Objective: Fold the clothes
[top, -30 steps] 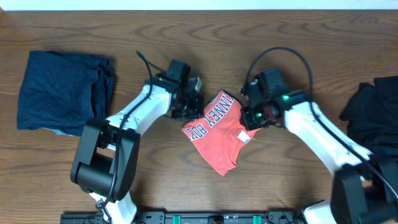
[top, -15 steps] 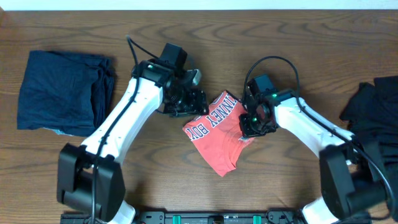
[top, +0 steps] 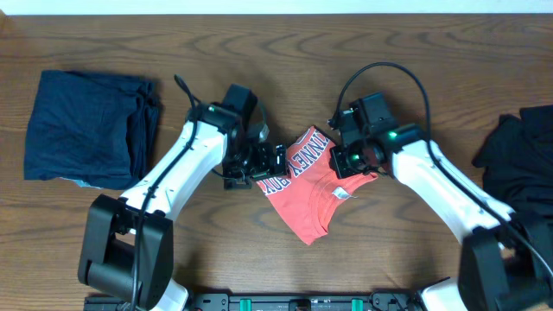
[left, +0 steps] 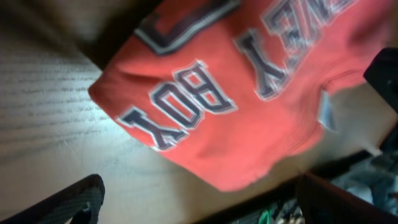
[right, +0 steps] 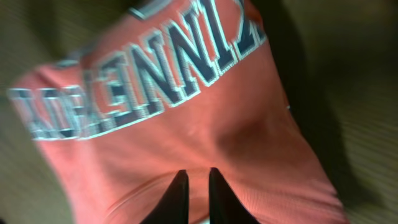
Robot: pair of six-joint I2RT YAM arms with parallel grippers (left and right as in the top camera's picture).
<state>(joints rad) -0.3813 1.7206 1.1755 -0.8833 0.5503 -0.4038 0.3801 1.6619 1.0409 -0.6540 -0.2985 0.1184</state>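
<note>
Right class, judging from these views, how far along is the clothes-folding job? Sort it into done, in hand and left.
Done: the navy fabric garment lies folded flat at the left. In hand: the coral-red lettered T-shirt is bunched mid-table, right end effector nearly closed above it, left end effector open beside it. Left: the black fabric garment lies crumpled at the right edge.

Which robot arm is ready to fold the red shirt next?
Neither, probably. The right tool is nearly shut above the red shirt, holding nothing, so it can't pull the cloth over straight away. The left tool stands wide open at the shirt's edge, gripping nothing.
</note>
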